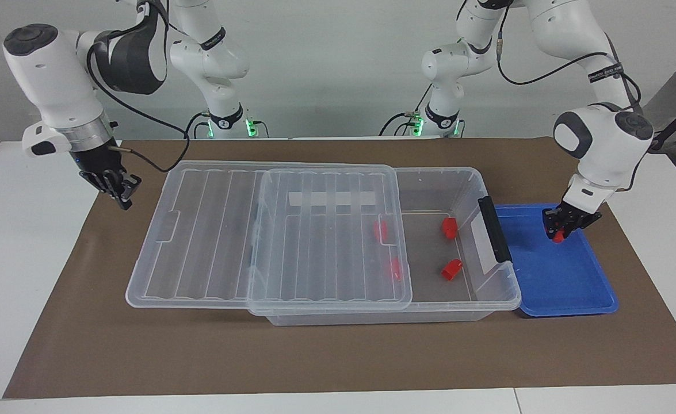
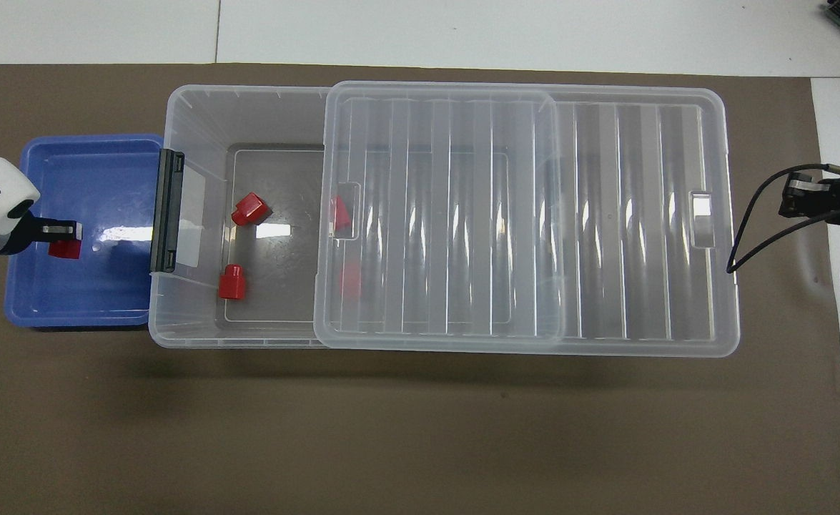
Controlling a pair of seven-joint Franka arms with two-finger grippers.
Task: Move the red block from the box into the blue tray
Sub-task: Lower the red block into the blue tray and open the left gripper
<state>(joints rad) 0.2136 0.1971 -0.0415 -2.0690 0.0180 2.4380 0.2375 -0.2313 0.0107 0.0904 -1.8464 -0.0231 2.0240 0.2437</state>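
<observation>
My left hand (image 1: 560, 230) hangs low over the blue tray (image 1: 568, 282), fingers pinching the red block (image 2: 65, 248) at their tips, inside the tray's rim. Four more red blocks (image 2: 249, 208) lie in the box (image 1: 464, 190), two under its slid lid (image 2: 448, 214). My right hand (image 1: 116, 187) waits over the desk (image 1: 314, 356); its fingers are shut.

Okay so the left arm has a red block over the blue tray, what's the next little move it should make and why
Probably lower a touch and open the fingers. The left gripper is shut on the red block, which hangs low over the blue tray, inside its rim, so releasing there should drop it in the tray. The right gripper waits over the mat beside the box lid.
</observation>
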